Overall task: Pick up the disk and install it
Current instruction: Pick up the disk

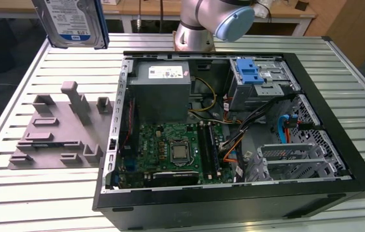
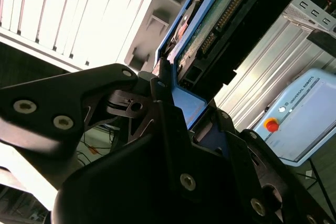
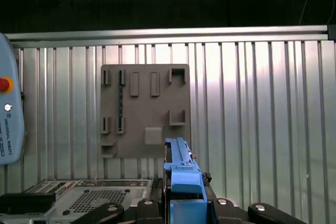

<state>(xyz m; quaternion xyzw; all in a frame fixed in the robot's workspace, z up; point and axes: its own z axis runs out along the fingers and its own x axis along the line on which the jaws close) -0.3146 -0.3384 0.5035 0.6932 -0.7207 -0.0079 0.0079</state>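
Second wrist view: hand (image 2: pixel 179 97) seemingly grips disk (image 2: pixel 220 19).

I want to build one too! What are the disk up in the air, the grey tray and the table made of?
The disk: its label looks like paper, its blue frame like smooth moulded plastic. The grey tray: matte and blocky, probably plastic, though I can't be sure. The table: bright ribbed slats that reflect light, likely aluminium.

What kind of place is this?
Probably a robotics lab test bench: an open desktop computer case on a slatted metal table, a grey fixture beside it, and a robot arm holding the disk above.
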